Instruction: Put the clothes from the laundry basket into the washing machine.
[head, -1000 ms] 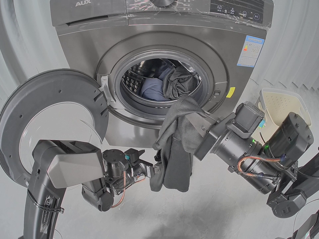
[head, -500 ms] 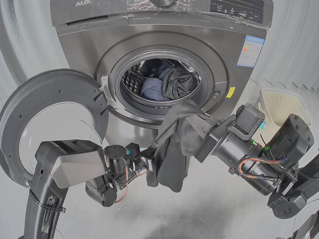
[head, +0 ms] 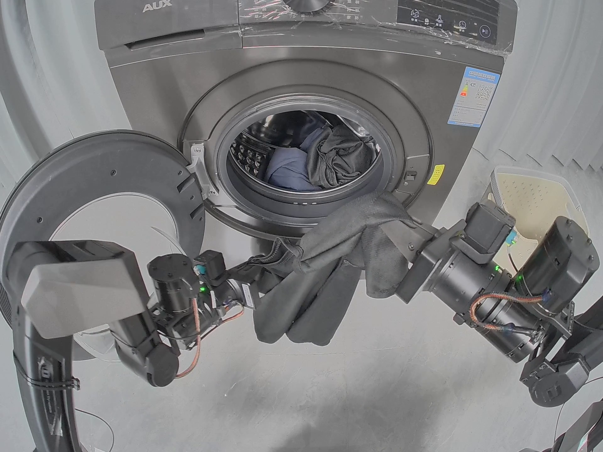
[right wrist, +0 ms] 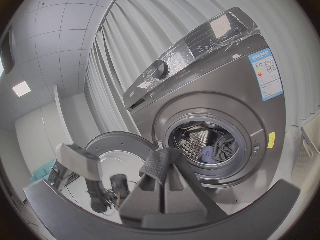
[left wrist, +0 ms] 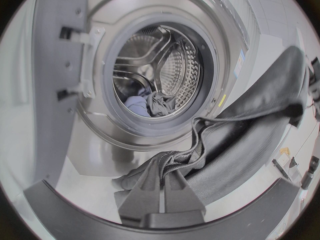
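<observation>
Door [head: 94, 189] of the washing machine [head: 157, 89] is swung fully open, left of the left gripper and a bit above it, hinge side toward the drum.

Left gripper [head: 267, 270]: low, in front of the machine, below the door opening and toward its left edge. Fingers [left wrist: 146, 190] pressed together, pinching a bunched, corded edge of the dark grey garment [head: 326, 265]. In the left wrist view that edge sits right at the fingertips and the cloth runs away from them toward the other arm.

The garment spans between the two grippers, off the floor. The span sags from the right gripper down to the left one, and two folds hang below it. It's in front of the machine's lower front panel, outside the drum; its upper edge lies close against the door ring's lower right, can't tell if it touches.

Drum [head: 301, 152]: above and beyond both grippers, roughly between them. Inside are a blue garment [head: 286, 167] on the left and a crumpled dark garment [head: 339, 155] just beside it on the right, touching.

Right gripper [head: 402, 233]: higher than the left one, just below the lower right of the door ring. Fingers [right wrist: 186, 194] closed on the garment's other end; in the right wrist view the cloth is folded over the fingertips and clamped between them.

Laundry basket [head: 534, 202]: cream, perforated, on the floor right of and behind the right gripper, beside the machine's right corner, partly hidden by the right arm.
</observation>
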